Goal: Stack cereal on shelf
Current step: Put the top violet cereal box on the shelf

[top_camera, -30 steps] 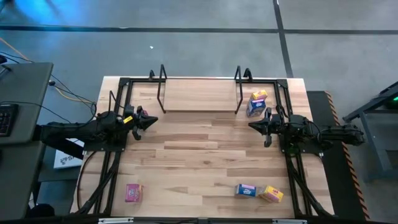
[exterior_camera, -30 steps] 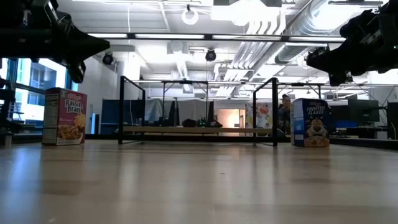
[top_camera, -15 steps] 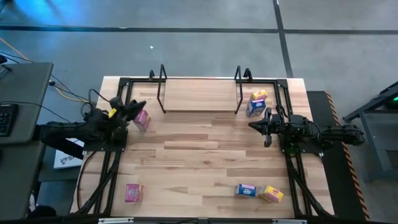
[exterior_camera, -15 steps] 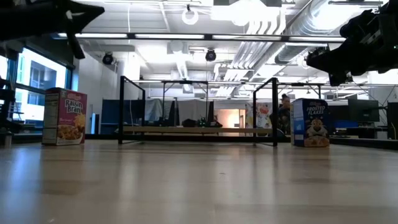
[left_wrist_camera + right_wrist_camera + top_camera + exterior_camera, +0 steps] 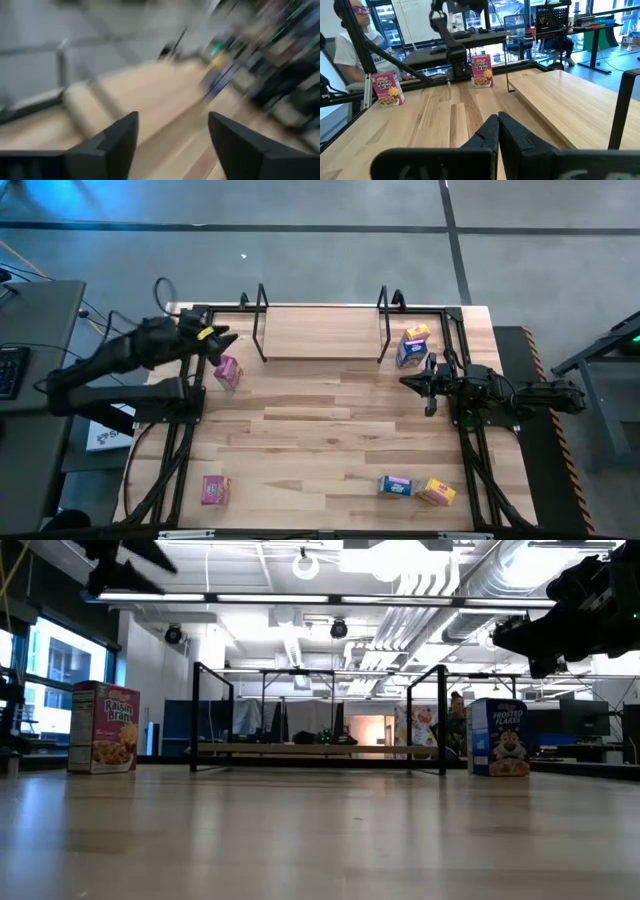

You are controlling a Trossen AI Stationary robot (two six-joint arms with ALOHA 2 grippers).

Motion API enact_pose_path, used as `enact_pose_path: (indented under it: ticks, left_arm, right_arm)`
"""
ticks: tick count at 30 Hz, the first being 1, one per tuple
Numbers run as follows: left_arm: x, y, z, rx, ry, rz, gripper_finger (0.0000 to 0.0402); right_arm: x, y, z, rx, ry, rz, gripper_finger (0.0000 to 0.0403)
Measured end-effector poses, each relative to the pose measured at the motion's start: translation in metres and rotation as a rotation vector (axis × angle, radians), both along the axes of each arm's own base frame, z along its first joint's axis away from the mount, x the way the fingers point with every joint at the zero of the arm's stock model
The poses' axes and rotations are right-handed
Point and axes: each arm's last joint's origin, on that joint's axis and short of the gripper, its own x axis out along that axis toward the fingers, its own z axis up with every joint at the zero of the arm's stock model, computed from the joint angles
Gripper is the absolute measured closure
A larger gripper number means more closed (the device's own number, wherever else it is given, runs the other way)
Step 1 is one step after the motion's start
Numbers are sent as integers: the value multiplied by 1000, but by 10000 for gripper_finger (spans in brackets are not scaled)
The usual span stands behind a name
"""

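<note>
high view: left tool [image 5: 222,338] open, raised just above pink cereal box [image 5: 228,372].

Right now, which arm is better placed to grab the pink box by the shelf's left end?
Probably left. Its open tool hangs just above the pink box beside the shelf. The right tool, shut, sits across the table near the blue box.
</note>
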Motion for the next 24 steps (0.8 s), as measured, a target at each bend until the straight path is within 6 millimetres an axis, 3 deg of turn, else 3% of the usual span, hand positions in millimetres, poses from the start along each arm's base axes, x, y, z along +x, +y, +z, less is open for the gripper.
enact_pose_path:
  ticks: [4, 9, 15, 24]
  left_arm:
    - [4, 5, -8, -159, 284, 75, 125]
    - [9, 12, -35, -324, 515, 178, 116]
    - [21, 19, -61, -412, 540, 223, 115]
    - [19, 19, -86, -507, 554, 312, 115]
  right_arm:
    - [0, 0, 0, 0, 0, 0, 402]
    - [0, 0, 0, 0, 0, 0, 402]
    - [0, 0, 0, 0, 0, 0, 402]
    - [0, 0, 0, 0, 0, 0, 402]
